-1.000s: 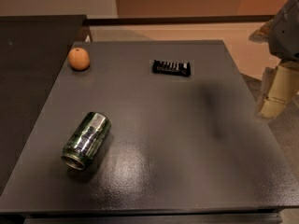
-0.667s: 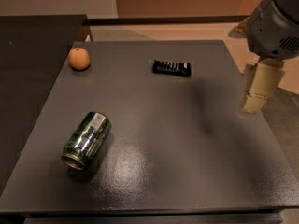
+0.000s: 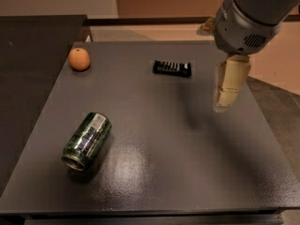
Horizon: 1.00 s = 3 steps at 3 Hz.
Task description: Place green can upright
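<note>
The green can (image 3: 87,140) lies on its side at the front left of the dark grey table (image 3: 197,172). It is shiny dark green with silvery patches, and its open silver-rimmed end points to the front left. My gripper (image 3: 223,102) hangs from the grey arm above the right part of the table, pointing down. It is well to the right of the can, apart from it, and holds nothing that I can see.
An orange fruit (image 3: 79,59) sits near the back left corner. A flat black ribbed packet (image 3: 172,68) lies at the back middle, just left of the gripper. A darker surface (image 3: 28,69) adjoins the table on the left.
The arm and gripper have moved left and inward, from beyond the table's right edge to above its right part. The can, fruit and packet have not moved.
</note>
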Tool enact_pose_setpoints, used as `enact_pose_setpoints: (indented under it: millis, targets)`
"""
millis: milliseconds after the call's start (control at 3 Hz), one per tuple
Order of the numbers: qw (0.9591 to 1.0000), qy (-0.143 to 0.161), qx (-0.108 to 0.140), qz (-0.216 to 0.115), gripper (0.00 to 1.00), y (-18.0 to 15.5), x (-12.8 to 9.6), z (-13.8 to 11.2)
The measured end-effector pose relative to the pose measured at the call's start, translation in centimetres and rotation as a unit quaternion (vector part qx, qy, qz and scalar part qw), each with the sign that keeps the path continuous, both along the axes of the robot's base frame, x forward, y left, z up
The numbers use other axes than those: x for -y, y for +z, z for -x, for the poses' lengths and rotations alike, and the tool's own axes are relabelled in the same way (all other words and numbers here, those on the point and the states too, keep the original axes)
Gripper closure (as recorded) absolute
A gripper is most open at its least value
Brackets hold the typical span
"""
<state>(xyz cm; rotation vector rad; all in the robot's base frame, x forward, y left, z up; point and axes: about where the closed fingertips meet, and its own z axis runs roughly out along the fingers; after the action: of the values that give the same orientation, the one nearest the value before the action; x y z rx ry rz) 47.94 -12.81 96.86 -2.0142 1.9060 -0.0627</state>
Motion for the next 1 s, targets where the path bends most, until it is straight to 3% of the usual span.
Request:
enact_pose_setpoints:
  millis: [333,667,1000]
  targets:
    - [0.9942,0.102,0.028,0.021,0.00,-0.3,-5.4,-1.5]
    - [0.9739,0.215,0.056,0.049,0.00,-0.7,-10.4,-2.0]
    - [0.9471,0.305,0.072,0.069,0.00,-1.2,-13.3,-1.3]
